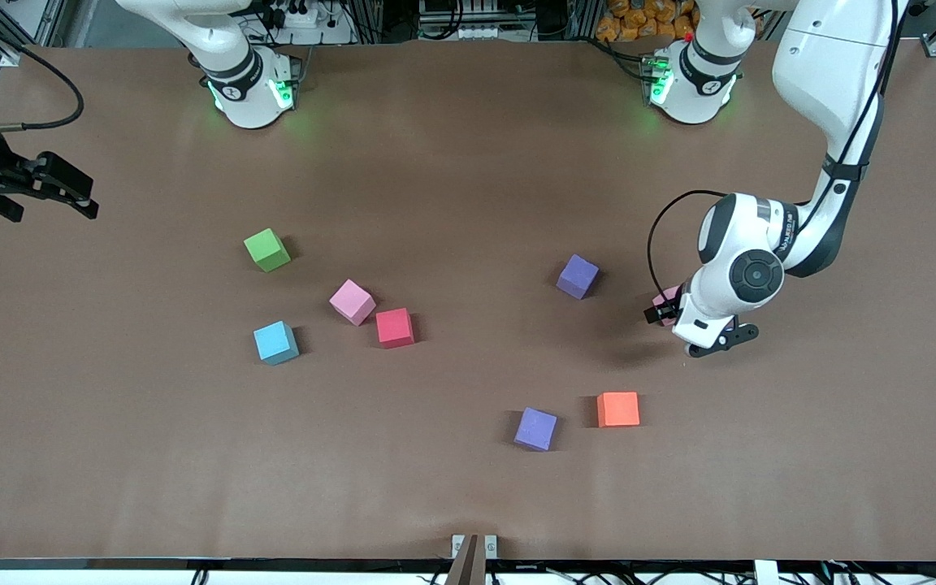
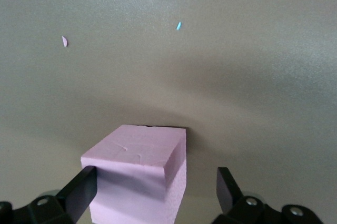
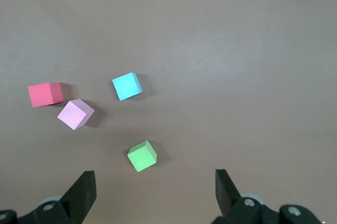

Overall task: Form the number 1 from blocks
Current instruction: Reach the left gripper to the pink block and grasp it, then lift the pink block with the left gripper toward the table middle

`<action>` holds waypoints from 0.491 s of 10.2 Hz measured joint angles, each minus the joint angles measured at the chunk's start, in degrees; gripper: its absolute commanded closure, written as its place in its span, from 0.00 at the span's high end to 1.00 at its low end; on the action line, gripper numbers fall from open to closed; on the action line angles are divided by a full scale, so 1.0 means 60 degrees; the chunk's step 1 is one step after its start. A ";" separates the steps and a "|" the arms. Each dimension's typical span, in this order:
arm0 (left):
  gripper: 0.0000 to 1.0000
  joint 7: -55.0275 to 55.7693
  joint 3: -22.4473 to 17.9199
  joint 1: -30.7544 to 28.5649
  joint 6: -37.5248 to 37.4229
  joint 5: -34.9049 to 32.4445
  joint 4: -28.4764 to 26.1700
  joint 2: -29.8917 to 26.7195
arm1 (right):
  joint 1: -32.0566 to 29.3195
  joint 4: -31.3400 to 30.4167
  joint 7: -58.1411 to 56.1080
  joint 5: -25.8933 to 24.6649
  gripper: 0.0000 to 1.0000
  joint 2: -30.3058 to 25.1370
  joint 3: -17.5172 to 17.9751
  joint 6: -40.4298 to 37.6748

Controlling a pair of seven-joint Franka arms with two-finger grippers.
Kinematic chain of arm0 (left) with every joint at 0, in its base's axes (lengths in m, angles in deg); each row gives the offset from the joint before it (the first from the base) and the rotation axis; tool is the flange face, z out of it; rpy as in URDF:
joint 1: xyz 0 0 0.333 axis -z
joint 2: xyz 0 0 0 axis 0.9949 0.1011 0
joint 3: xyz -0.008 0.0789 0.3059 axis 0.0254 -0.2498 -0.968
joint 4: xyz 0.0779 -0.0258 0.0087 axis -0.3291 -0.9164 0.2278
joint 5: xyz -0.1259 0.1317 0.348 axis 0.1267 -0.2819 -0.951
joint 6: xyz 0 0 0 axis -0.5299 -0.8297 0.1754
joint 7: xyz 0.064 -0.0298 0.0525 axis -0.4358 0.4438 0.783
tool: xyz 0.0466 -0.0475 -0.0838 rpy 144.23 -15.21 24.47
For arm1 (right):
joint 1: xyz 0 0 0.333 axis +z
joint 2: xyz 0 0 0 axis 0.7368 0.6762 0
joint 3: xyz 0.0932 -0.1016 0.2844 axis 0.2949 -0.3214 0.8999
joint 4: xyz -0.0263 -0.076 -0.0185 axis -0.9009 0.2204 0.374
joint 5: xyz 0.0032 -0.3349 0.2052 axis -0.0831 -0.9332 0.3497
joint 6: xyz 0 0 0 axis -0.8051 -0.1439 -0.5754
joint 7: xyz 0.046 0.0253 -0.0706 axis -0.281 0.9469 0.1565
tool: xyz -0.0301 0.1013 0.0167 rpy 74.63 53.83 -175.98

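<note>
My left gripper (image 1: 667, 314) is low at the table, toward the left arm's end, open around a pink block (image 2: 138, 155). One fingertip (image 2: 81, 182) is close to the block's side; the other stands well apart from it. In the front view that pink block (image 1: 664, 303) is mostly hidden by the hand. A purple block (image 1: 578, 276) lies beside it. An orange block (image 1: 618, 409) and another purple block (image 1: 535, 428) lie nearer the camera. Green (image 1: 266, 249), pink (image 1: 352, 301), red (image 1: 395, 327) and light blue (image 1: 275, 342) blocks lie toward the right arm's end. My right gripper (image 1: 49, 201) waits open in the air.
The brown table (image 1: 452, 162) carries a small clamp (image 1: 474, 551) at its front edge. Both arm bases (image 1: 249, 89) stand along the back edge. Two tiny foam flecks (image 2: 65, 41) lie on the surface near the left gripper.
</note>
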 measured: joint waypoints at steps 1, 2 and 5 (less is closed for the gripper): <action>1.00 0.0000 -0.0001 -0.0017 -0.0028 0.0000 0.0000 -0.0032 | 0.0000 0.0000 0.0000 0.0000 1.00 0.0000 0.0000 0.0003; 1.00 0.0000 -0.0002 -0.0026 -0.0033 0.0000 0.0001 -0.0057 | 0.0000 0.0000 -0.0001 0.0000 1.00 0.0000 0.0001 0.0004; 1.00 0.0000 -0.0015 -0.0037 -0.0274 -0.0154 0.0005 -0.0182 | 0.0000 0.0000 -0.0001 0.0004 1.00 0.0000 0.0002 0.0004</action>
